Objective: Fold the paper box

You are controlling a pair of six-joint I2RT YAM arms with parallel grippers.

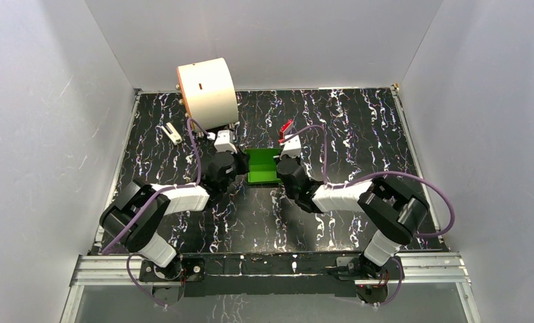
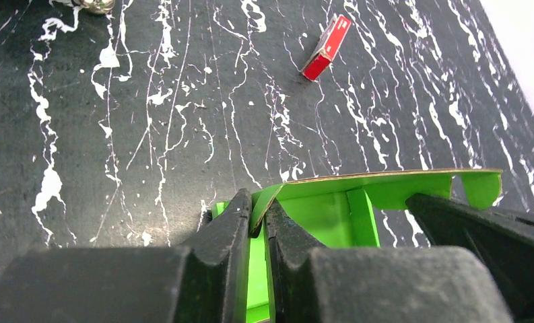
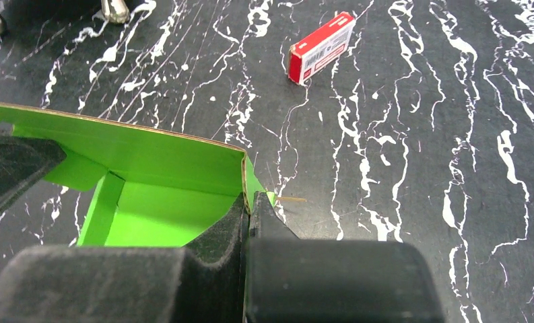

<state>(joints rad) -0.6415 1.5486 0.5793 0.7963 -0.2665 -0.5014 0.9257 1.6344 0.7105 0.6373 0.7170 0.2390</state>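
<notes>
1. The table (image 1: 358, 121) carries the work at its centre.
2. The cream cylinder (image 1: 207, 92) lies at the far left, close behind the left arm. A swing of that arm to the far side would probably strike it.
3. The paper box (image 1: 262, 168) sits mid-table between the two wrists. It is partly erected, with the base down, the far wall standing and the side walls raised.
4. The left gripper (image 2: 257, 214) is clamped on the box's left wall, one finger inside and one outside.
5. The right gripper (image 3: 249, 204) is pinched tight on the right wall, at the far corner.
6. The red block (image 3: 321, 47) lies apart from the box on its far side. A forward sweep could knock it.

Hazards:
- If the arms pull apart, the thin card may tear at a crease or slip from one grip.
- If the two sides move inward unevenly, the box may skew and the far wall may buckle.
- Excess pinch force likely dents the wall edges.
- Raising either wrist may lift the base off the table and undo the set creases.
</notes>
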